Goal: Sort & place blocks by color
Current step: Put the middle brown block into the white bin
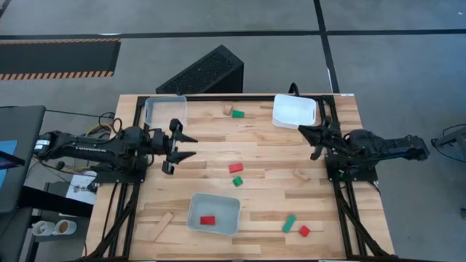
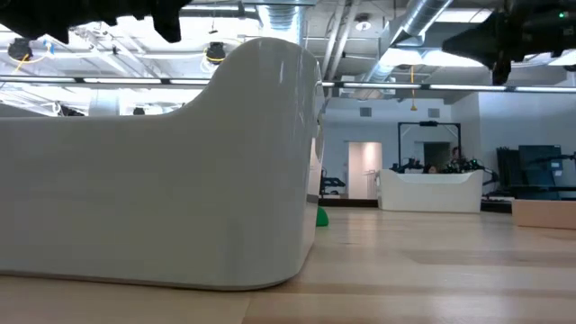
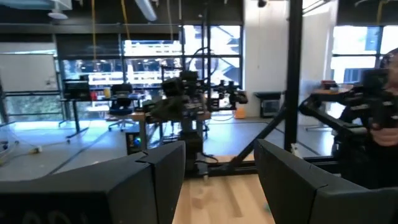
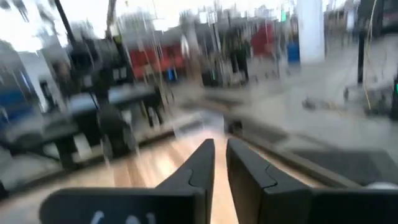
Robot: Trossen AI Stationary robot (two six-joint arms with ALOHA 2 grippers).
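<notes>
My left gripper [image 1: 191, 145] hangs open and empty at mid-left; right gripper [image 1: 304, 136] is nearly closed, empty, under the white tray [image 1: 294, 111]. Blocks are scattered; one red block [image 1: 208, 220] sits in the bottom-centre tray [image 1: 214, 214].

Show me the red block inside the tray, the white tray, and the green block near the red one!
red block [image 1: 208, 220], high view, its middle.
white tray [image 1: 279, 116], high view, its rim.
green block [image 1: 237, 181], high view, its top.

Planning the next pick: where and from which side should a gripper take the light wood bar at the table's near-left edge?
Grip the light wood bar at its middle, across its narrow width, coming straight down. It lies flat and diagonal with clear table around it, so turn the fingers to match its slant.
</notes>
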